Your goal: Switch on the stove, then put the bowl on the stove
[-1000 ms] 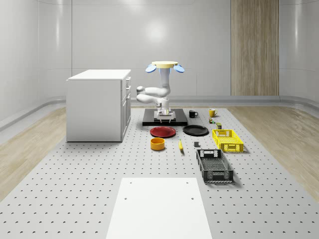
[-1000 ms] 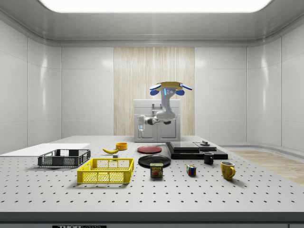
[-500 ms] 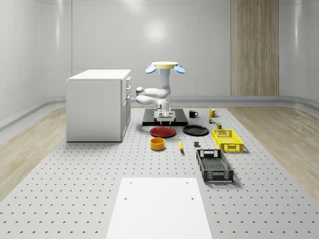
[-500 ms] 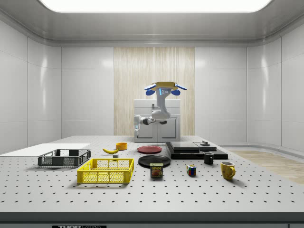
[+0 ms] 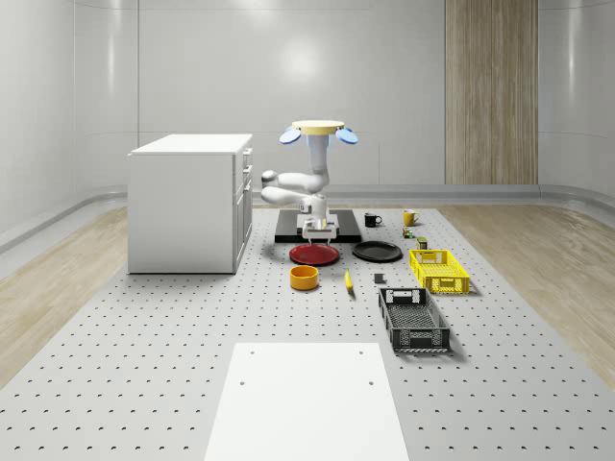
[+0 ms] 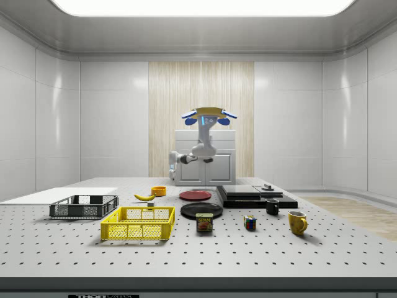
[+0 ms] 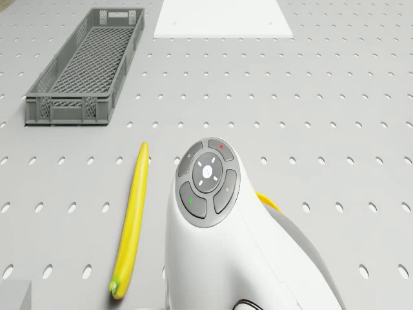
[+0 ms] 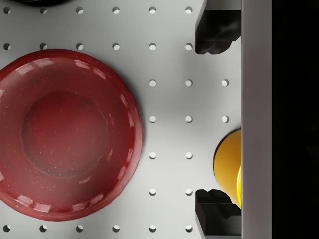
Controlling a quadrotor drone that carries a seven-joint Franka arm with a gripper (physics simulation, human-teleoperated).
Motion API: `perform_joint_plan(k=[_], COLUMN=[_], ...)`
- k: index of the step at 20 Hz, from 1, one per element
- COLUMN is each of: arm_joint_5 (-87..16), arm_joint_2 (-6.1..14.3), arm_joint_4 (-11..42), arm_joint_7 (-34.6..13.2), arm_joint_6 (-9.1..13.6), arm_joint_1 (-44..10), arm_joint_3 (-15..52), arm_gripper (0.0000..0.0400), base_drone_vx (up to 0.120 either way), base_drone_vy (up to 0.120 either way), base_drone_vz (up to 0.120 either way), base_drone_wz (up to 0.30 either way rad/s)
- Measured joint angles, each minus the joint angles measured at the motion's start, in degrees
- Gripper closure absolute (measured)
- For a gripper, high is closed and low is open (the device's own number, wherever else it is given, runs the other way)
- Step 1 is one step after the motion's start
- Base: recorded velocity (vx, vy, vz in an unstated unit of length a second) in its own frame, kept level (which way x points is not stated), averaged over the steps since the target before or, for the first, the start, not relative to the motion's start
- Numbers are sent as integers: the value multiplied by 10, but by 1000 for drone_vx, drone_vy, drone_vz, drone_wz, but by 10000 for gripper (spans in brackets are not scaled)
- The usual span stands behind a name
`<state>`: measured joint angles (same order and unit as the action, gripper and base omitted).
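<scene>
The yellow bowl (image 5: 305, 278) stands on the table in front of the red plate (image 5: 314, 254); the wrist view has its rim (image 8: 228, 164) beside that plate (image 8: 65, 134). The black stove (image 5: 288, 232) lies flat behind the plate, and its knob (image 6: 267, 187) stands up in the side view. The drone (image 5: 318, 130) hovers above the stove's front edge. Its arm hangs down, with the gripper (image 5: 318, 230) past the plate's near edge, on the bowl's side. In the wrist view the gripper (image 8: 215, 119) is open and empty, above bare table between plate and bowl.
A white cabinet (image 5: 190, 202) stands at the whole-scene view's left. A black plate (image 5: 377, 252), yellow basket (image 5: 438, 270), grey crate (image 5: 413, 320) and banana (image 5: 348, 279) lie to the right of the bowl. Two mugs (image 5: 371, 219) sit beside the stove. A white sheet (image 5: 305, 399) covers the front.
Drone and arm have drifted toward the side view's left, off the stove toward the red plate. The gripper now hangs nearer the plate and the bowl.
</scene>
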<state>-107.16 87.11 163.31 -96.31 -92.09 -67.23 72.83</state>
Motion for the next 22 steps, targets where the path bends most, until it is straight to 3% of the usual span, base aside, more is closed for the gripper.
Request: perform_joint_plan(k=[4,22], arm_joint_5=[0,1], arm_joint_2=[1,3], arm_joint_4=[0,0], arm_joint_7=[0,-1], arm_joint_6=[-1,-3], arm_joint_1=[0,-1], arm_joint_3=[0,0], arm_gripper=[0,0], base_drone_vx=[120,120], base_drone_vy=[0,0], base_drone_vz=[-120,-22], base_drone_wz=[0,0])
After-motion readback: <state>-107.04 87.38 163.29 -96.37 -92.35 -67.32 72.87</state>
